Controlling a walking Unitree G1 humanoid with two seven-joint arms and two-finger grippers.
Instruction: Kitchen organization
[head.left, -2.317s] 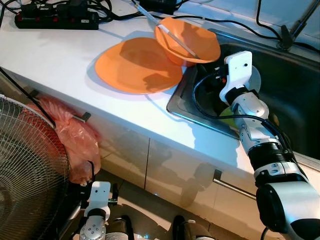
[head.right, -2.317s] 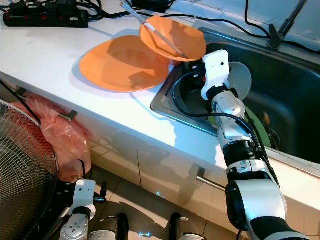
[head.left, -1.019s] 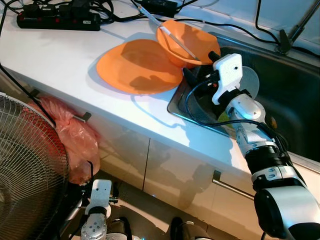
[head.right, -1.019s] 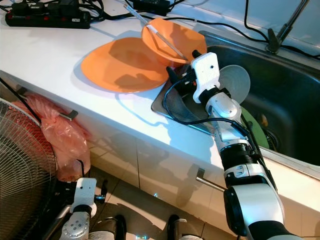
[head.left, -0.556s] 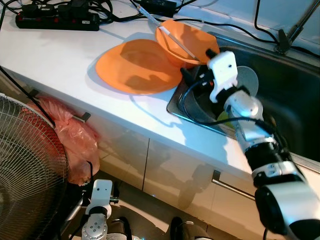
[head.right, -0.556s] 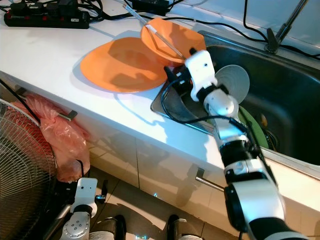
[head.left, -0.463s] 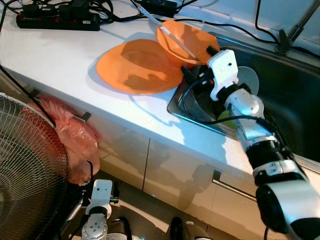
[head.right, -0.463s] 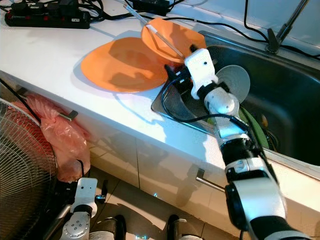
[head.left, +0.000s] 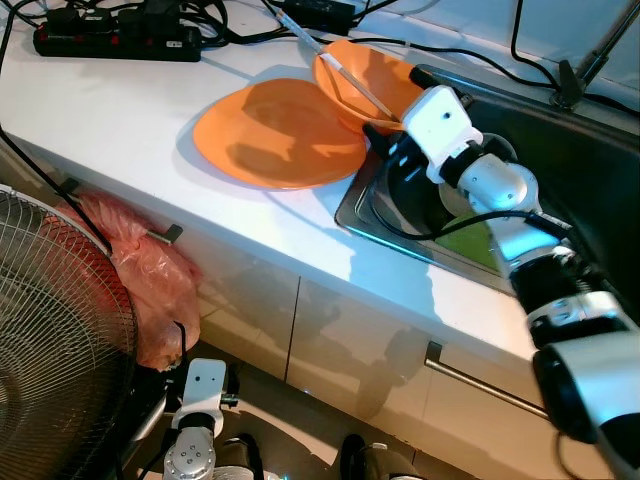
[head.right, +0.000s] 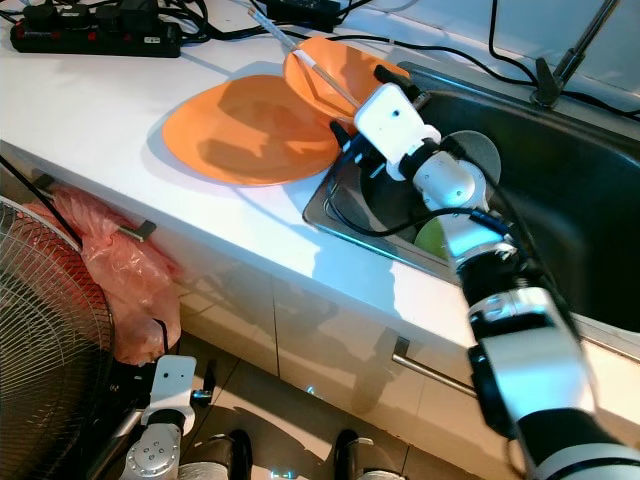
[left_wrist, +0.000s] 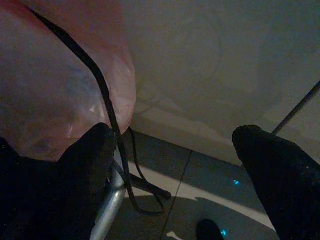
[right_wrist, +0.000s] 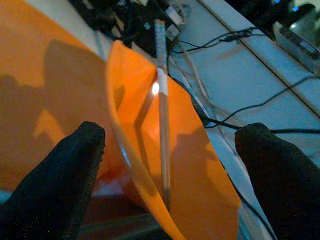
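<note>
Reaching over the far-left corner of the sink (head.left: 600, 190), the right claw (right_wrist: 167, 165) stands with its two black fingers (right_wrist: 55, 185) spread wide and nothing between them, pointed at the orange bowl (head.left: 375, 85). That bowl sits tilted at the sink's edge, leaning partly over the orange plate (head.left: 275, 130) beside it on the white counter (head.left: 110, 110), and a pale chopstick-like stick (right_wrist: 162, 125) lies slanted inside it (its far end juts past the rim toward the cables). In the sink basin just beyond the wrist lie a grey dish (head.right: 478, 155) and something green (head.left: 470, 238). A black power strip (head.left: 115, 40) with tangled cables rests at the counter's back edge. Below the counter, the left claw (left_wrist: 175, 150) hangs low near the floor, fingers apart and empty, beside a pink plastic bag (head.left: 140, 270) hung on a cabinet handle, with a wire fan guard (head.left: 50, 350) close by.
</note>
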